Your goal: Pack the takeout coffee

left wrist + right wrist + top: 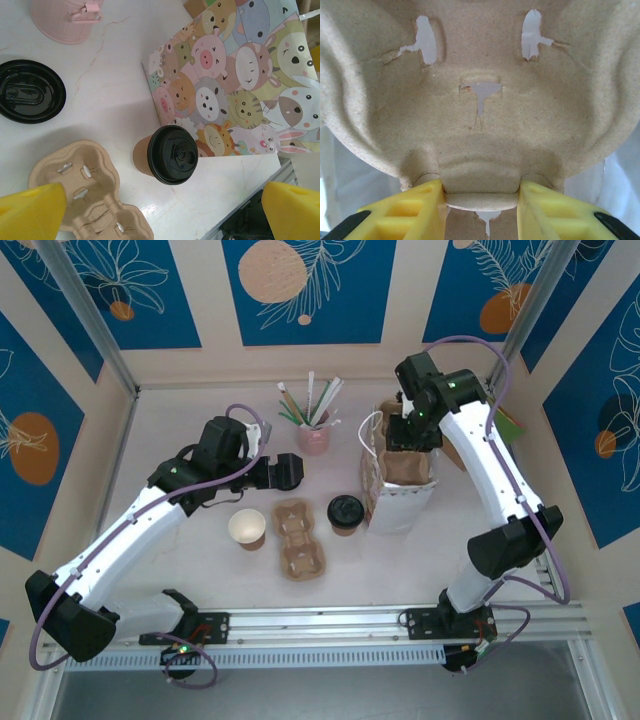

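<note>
Takeout coffee (346,514) upright on tabletop (170,430), at 3 o'clock of cup carrier (299,538), paper bag (400,490) just beside at coffee's 3. Left hand (290,472) spread, at coffee's 10. Right hand (481,200) pinching second carrier's narrow middle.

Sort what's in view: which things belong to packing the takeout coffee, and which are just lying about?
Job: takeout coffee, table tray, animal-print bag, second tray held by right claw.
Lying about: lidless cup, loose black lid, pink straw holder.
</note>
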